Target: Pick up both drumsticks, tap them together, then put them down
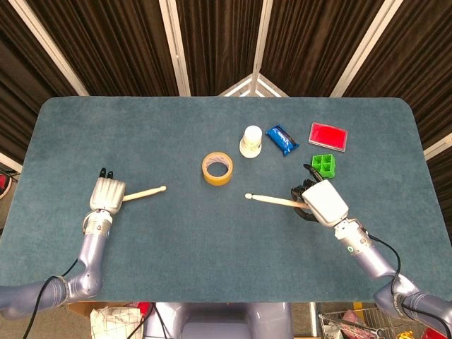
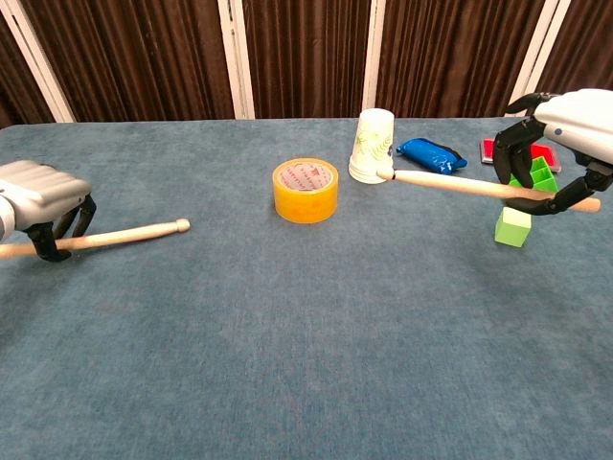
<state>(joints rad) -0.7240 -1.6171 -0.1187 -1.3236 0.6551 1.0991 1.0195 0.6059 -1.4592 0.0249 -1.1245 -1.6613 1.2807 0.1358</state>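
Two pale wooden drumsticks are held, the left one down at the blue-grey table (image 1: 176,233) top, the right one above it. My left hand (image 1: 106,194) (image 2: 43,192), at the left side, grips one drumstick (image 1: 145,192) (image 2: 120,236) near its butt, and the tip points right toward the centre. My right hand (image 1: 322,201) (image 2: 570,129), at the right side, holds the other drumstick (image 1: 272,200) (image 2: 450,184), whose tip points left. In the chest view that tip lies in front of the paper cup (image 2: 372,146). A wide gap separates the two tips.
A roll of yellow tape (image 1: 217,168) (image 2: 305,190) lies mid-table. Behind it stand a white paper cup (image 1: 251,141), a blue packet (image 1: 282,140) (image 2: 431,156), a red box (image 1: 328,135) and a green compartment tray (image 1: 324,165). A green block (image 2: 512,228) sits under my right hand.
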